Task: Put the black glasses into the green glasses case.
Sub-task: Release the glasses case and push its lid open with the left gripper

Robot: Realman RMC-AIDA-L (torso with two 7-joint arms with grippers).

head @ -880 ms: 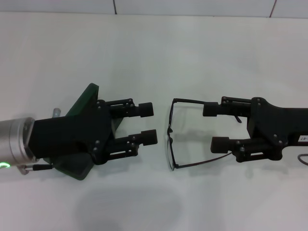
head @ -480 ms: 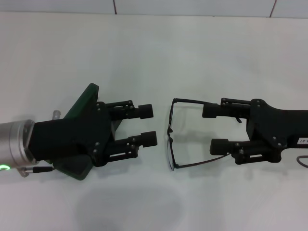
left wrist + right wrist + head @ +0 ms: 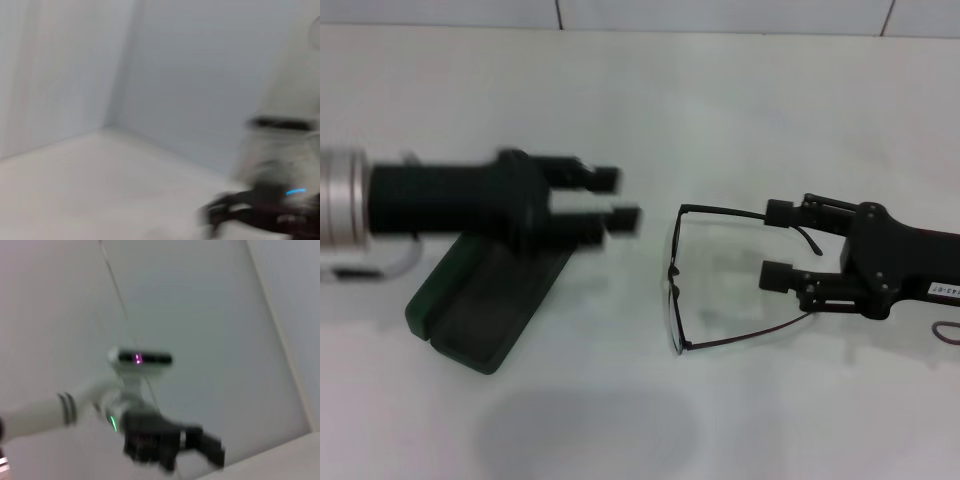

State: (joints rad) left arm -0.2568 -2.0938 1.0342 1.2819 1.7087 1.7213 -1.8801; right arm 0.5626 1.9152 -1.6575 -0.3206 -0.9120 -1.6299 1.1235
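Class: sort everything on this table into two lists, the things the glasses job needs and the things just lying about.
Needed for the job:
- black glasses, lying open on the table
- green case, open
- left gripper, jaws apart, above the case
- right gripper, jaws apart, above the glasses' arms

Just lying about:
- nothing else; only the white table

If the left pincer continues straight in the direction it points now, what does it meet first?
Probably the right pincer: the left pincer points across the table towards it. It is well above the table, so it would pass over the glasses.
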